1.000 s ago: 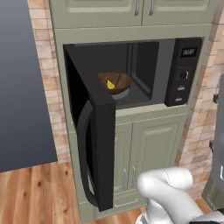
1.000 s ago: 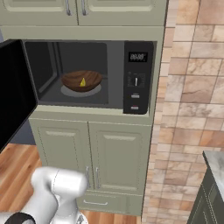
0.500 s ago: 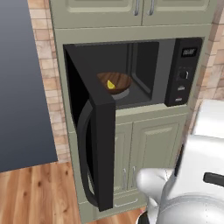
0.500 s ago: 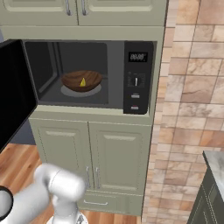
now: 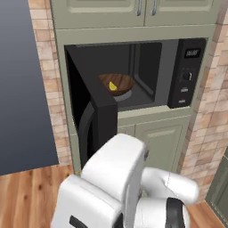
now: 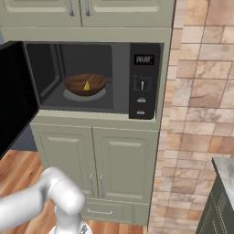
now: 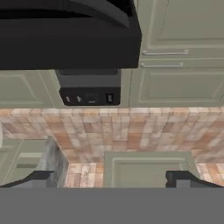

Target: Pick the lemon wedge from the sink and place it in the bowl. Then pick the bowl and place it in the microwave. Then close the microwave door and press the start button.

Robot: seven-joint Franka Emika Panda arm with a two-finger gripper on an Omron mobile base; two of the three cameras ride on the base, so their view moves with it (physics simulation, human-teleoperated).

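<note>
The black microwave [image 5: 189, 73] [image 6: 142, 87] sits built into green cabinetry with its door [image 5: 96, 111] [image 6: 13, 98] swung wide open to the left. Inside, the dark brown bowl [image 5: 124, 82] [image 6: 73, 84] rests on the grey turntable [image 6: 87, 96]. The tiny yellow lemon wedge [image 5: 113, 86] [image 6: 86, 85] lies in the bowl. In the hand view my gripper [image 7: 112, 179] is open, its fingertips [image 7: 42, 178] far apart with nothing between them. The black door [image 7: 65, 35] fills the top of that rolled view, away from the fingers.
Green cabinet doors [image 6: 96, 169] stand under the microwave. A brick wall [image 6: 196, 114] runs to the right, with a grey counter corner [image 6: 225, 169] beyond it. A dark grey panel [image 5: 22, 89] stands left of the door, above the wood floor [image 5: 26, 196]. My white arm [image 5: 120, 178] crosses low in front.
My arm has swung up and leftward across the foreground of the left base view, in front of the lower door. Bowl, wedge and door have not moved.
</note>
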